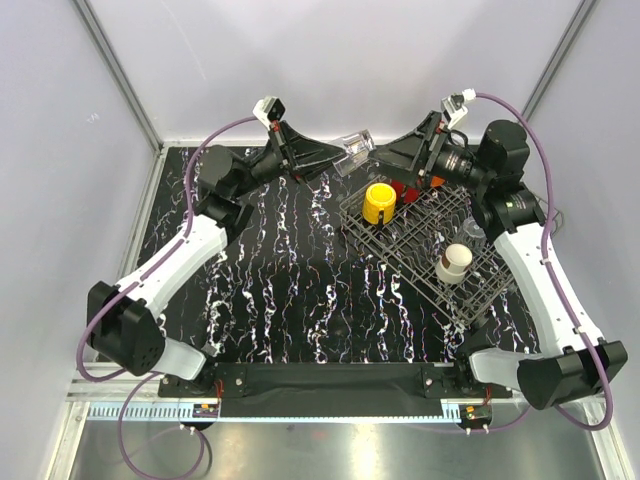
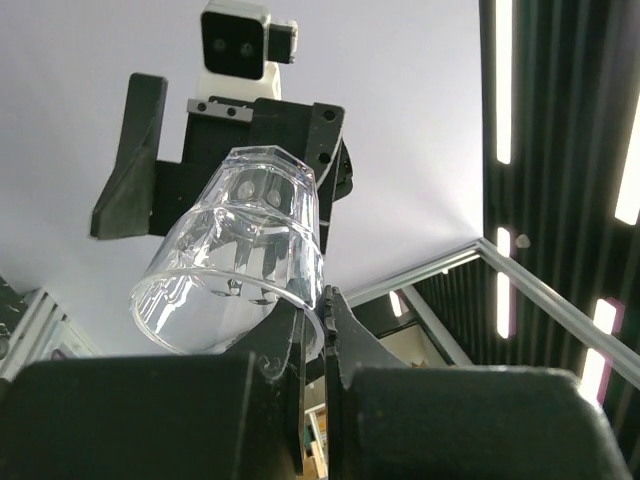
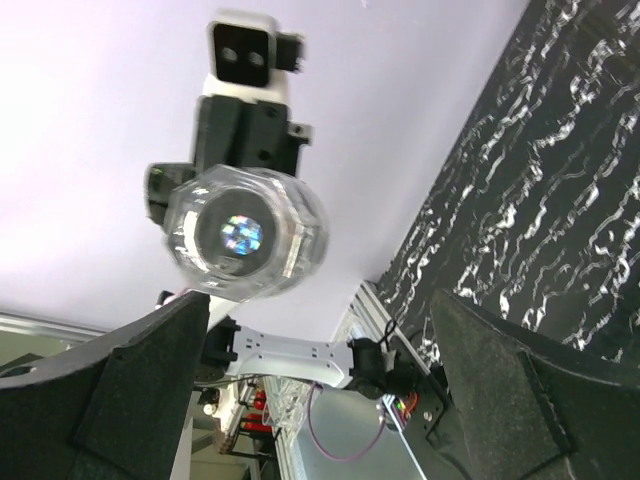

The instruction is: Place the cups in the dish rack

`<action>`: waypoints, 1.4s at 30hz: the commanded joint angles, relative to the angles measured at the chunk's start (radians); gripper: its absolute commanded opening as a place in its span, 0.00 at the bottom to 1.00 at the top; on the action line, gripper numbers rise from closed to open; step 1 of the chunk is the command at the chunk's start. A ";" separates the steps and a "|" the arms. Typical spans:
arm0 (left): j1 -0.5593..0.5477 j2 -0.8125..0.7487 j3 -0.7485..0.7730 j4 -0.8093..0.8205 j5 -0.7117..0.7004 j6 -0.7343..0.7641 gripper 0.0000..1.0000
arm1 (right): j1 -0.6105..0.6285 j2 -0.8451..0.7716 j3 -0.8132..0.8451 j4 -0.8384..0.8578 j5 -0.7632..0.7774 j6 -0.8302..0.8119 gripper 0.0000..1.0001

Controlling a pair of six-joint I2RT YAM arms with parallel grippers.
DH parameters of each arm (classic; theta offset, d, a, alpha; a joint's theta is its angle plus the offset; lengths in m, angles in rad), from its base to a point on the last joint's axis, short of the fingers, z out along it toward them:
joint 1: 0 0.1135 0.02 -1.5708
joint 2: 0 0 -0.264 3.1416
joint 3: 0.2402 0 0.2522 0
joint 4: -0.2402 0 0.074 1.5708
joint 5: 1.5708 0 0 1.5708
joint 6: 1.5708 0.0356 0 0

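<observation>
Bright, even, soft light leaves hardly a shadow on the desk, ceiling strip lamps blaze overexposed to the right of the left fingers, which loom dark and blurred up close, and the clear glass pinched between them shows small white glints.

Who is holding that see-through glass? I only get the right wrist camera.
Observer: The left gripper. Its own wrist view shows its fingers pinching the clear glass by the rim.
Operator: Where is the rack? I can't see it.
Observer: In the top view, the dish rack lies below the raised glass, on the robot's right side.
Operator: Are any cups in it?
Observer: Yes. The top view shows a yellow mug and a brown-and-cream cup inside.
</observation>
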 commanded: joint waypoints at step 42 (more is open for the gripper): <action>0.106 -0.117 -0.150 -0.010 0.064 -0.012 0.99 | 0.187 0.229 0.379 -0.234 0.430 -0.343 0.00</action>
